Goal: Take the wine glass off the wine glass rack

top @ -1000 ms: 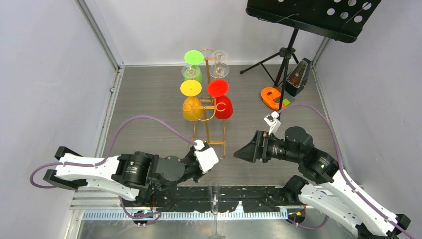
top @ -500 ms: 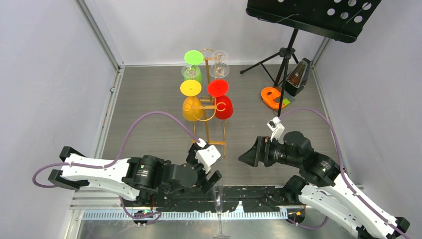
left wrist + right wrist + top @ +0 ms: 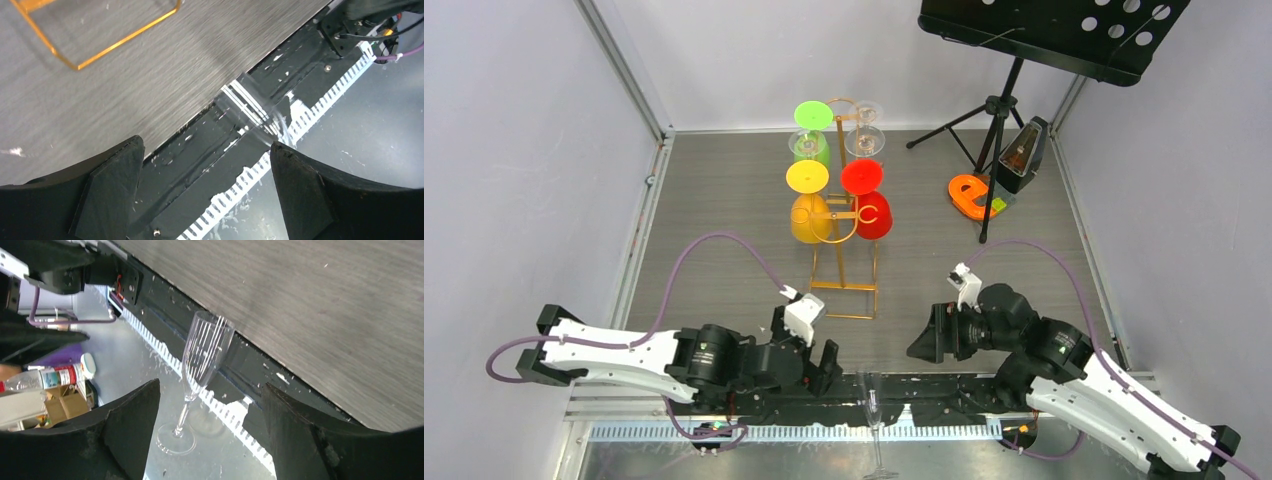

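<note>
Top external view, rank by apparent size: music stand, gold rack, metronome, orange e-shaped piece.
1. music stand, though its desk is nearer the camera
2. gold rack
3. metronome and orange e-shaped piece look alike, unranked

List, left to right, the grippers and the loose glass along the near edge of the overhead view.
left gripper → clear wine glass, lying on its side → right gripper

A: Where's the wine glass rack?
B: Mid-table, nearer the far edge, glasses hanging on both sides.
A: And the loose wine glass?
B: On its side across the near edge, centred. The music stand and metronome sit by the far right corner.
</note>
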Robot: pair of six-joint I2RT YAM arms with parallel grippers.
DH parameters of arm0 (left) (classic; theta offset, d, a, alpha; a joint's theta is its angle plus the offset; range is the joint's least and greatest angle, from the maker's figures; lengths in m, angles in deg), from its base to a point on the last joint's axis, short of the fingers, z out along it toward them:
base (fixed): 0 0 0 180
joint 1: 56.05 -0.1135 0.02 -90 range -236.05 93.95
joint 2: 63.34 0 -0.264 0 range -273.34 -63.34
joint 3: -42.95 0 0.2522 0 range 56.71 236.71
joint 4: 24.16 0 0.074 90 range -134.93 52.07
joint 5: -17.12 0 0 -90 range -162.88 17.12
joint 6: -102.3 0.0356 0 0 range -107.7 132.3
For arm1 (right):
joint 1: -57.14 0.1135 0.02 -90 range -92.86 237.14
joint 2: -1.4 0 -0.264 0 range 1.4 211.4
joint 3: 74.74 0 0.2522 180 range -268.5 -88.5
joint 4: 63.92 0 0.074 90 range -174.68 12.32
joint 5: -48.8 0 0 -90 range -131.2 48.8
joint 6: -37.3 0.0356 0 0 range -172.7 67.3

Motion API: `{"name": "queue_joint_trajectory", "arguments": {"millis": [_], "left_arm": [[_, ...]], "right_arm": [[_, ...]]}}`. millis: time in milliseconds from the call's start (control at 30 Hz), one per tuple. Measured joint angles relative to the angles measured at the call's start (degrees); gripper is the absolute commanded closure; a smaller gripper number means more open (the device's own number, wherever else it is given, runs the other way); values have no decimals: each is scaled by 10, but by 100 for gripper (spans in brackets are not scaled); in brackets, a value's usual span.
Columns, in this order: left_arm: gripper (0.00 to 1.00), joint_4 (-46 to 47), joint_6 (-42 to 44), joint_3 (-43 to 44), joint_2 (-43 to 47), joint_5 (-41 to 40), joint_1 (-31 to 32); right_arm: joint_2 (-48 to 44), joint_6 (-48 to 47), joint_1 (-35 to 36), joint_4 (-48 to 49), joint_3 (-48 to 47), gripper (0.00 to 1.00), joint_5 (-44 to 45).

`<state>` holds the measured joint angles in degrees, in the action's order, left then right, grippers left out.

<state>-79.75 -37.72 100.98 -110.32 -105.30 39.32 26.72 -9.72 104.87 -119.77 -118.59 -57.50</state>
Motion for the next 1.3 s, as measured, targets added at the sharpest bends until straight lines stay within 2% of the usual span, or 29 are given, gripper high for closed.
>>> {"name": "queue_joint_trajectory", "arguments": {"millis": [133,333,633,833,1033,1300], "left_arm": [[5,1,-59,-61,50,10,-11],[5,4,-112,-108,100,24,-26],[5,18,-143,-138,123,35,-29],[5,18,-146,-146,141,36,-29],[5,22,-145,-148,151,36,-29],[5,23,-143,-157,163,36,-29]], "right_arm": [[-8,25,42,3,17,22,-1],[7,86,178,20,48,22,16],[68,178,344,56,48,23,82],[109,250,452,75,50,27,133],[146,312,513,71,56,29,175],[218,346,546,14,43,29,205]]}}
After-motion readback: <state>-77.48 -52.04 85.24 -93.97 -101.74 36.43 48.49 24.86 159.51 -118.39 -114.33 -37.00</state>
